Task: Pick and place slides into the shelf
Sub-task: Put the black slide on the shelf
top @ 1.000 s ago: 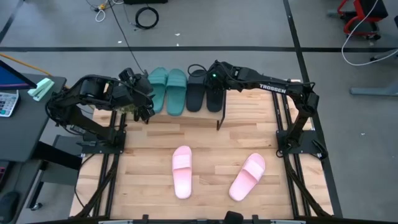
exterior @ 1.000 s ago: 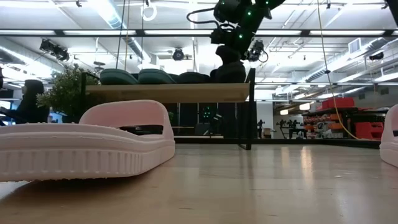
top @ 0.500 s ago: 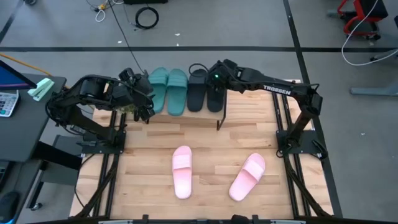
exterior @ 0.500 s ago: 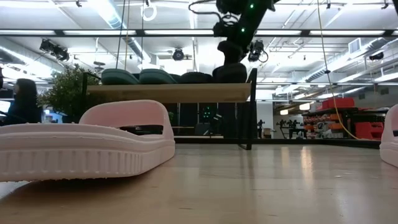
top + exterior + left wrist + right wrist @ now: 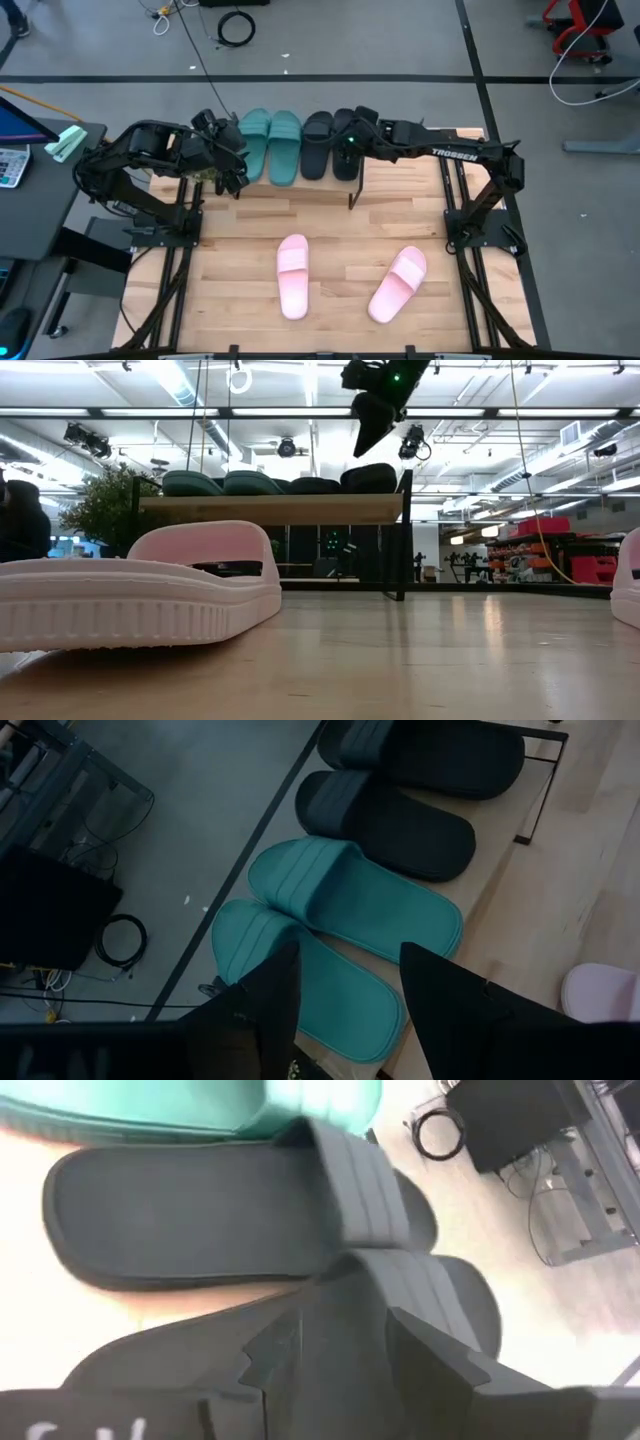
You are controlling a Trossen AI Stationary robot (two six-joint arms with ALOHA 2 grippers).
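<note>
My right gripper (image 5: 368, 432) hangs released just above the black slides (image 5: 332, 146) on the shelf (image 5: 270, 509), while my left gripper (image 5: 232, 172), also released, waits beside it.

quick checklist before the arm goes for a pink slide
1. Right tool free of the black slides: ok, open and raised above them in the low view.
2. Black pair seated on the shelf: ok, side by side next to the teal slides.
3. Both pink slides reachable: ok, the left pink slide and the right pink slide lie apart on the table, straps up.
4. Left tool out of the way: ok, open, waiting by the teal pair.
5. Room left on the shelf top: cannot tell.
</note>
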